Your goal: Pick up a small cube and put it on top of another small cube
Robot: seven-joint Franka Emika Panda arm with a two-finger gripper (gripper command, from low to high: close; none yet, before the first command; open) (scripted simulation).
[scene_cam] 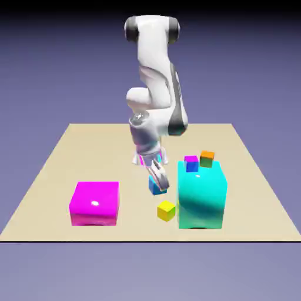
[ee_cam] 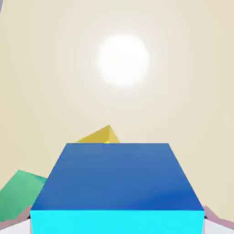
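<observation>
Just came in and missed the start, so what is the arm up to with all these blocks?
The white arm's tool is gripping the small blue cube with a cyan face, which fills the hand view between the fingertips. In the exterior view the cube sits low, just behind the small yellow cube it is meant to go on; it is not stacked yet. Whether it is clear of the table is hard to tell. The big cyan block and the magenta block stand untouched.

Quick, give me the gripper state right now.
Gripper: shut on the small blue cube with a cyan face, held above the table near the yellow cube.
</observation>
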